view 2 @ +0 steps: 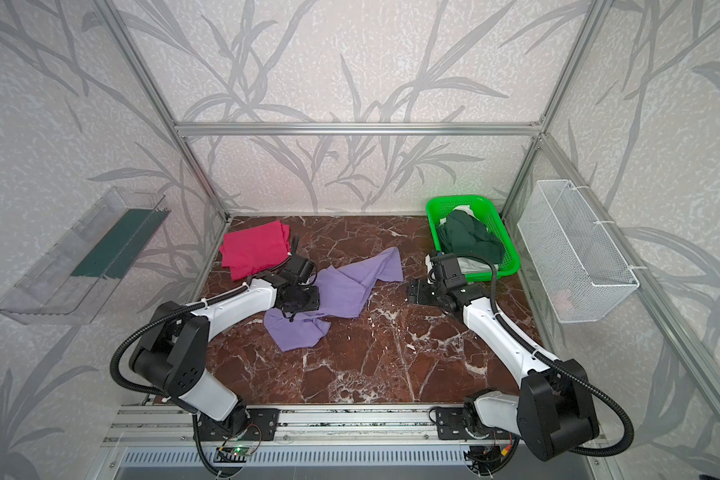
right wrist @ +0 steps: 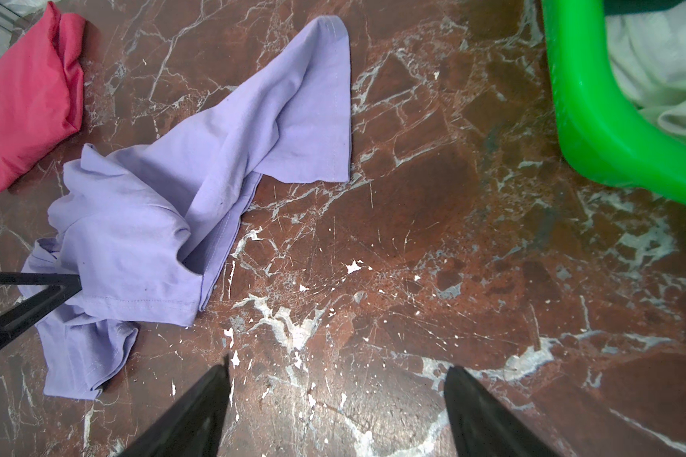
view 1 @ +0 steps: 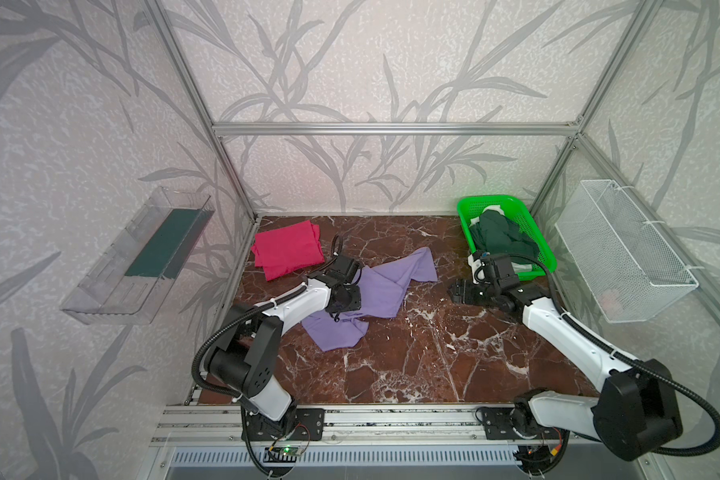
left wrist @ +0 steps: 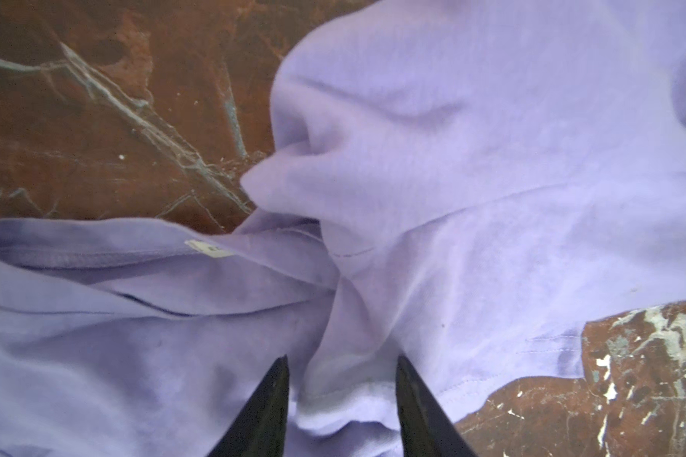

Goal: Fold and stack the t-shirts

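Lavender t-shirt (view 1: 383, 286) crumpled mid-table, left gripper (left wrist: 341, 368) half-closed astride a raised fold, firm hold not confirmable, tips hidden in both top views, magenta t-shirt (view 1: 287, 253) folded far left, right gripper (right wrist: 338, 366) spread wide over bare marble (right wrist: 412, 237), white garment (right wrist: 658, 59) half buried in green basket (right wrist: 587, 118).

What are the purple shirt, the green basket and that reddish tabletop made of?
The purple shirt: soft matte knit, likely cotton; it creases and shows stitched hems. The green basket: glossy moulded plastic, with highlights along its smooth rim. The tabletop: looks like polished red-brown marble with white veins, though it may be a printed surface.
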Action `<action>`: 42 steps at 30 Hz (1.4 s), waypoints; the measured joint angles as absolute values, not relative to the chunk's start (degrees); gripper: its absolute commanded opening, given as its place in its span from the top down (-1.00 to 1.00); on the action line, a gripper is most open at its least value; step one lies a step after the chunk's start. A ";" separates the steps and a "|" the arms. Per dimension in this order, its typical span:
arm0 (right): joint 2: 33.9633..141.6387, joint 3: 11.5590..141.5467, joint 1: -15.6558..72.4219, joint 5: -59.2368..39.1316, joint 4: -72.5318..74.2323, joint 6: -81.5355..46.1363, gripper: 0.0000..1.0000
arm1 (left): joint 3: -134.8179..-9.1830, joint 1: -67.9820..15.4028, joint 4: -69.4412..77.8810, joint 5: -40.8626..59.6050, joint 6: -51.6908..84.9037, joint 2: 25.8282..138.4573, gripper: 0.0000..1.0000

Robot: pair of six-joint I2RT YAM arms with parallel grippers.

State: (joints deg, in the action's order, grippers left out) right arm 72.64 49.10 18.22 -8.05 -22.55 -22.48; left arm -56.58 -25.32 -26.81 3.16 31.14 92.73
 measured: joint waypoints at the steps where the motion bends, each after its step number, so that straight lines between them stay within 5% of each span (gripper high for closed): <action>1: 72.64 49.15 18.26 -8.05 -22.55 -22.48 -0.71 | -56.55 -25.32 -26.50 3.36 31.14 92.77 0.45; 7: 72.79 49.82 18.48 -8.08 -22.50 -22.48 -0.71 | -56.51 -25.32 -26.13 4.40 31.53 92.71 1.00; 18: 83.07 57.95 18.50 -7.60 -21.65 -20.91 -0.71 | -63.11 -25.32 -37.98 2.85 30.68 77.91 1.00; 27: 90.89 60.27 19.94 -7.84 -19.35 -19.57 -0.68 | -73.30 -23.53 -45.91 -15.57 30.79 54.78 1.00; 42: 106.78 73.28 24.34 -8.97 -19.07 -17.30 -0.39 | -65.84 -21.52 -48.82 -21.93 33.85 54.06 1.00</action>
State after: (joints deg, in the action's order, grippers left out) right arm 106.78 73.28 24.34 -8.97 -19.07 -17.30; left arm -65.84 -21.52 -48.82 -21.93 33.85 54.06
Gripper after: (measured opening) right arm 0.722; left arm 0.048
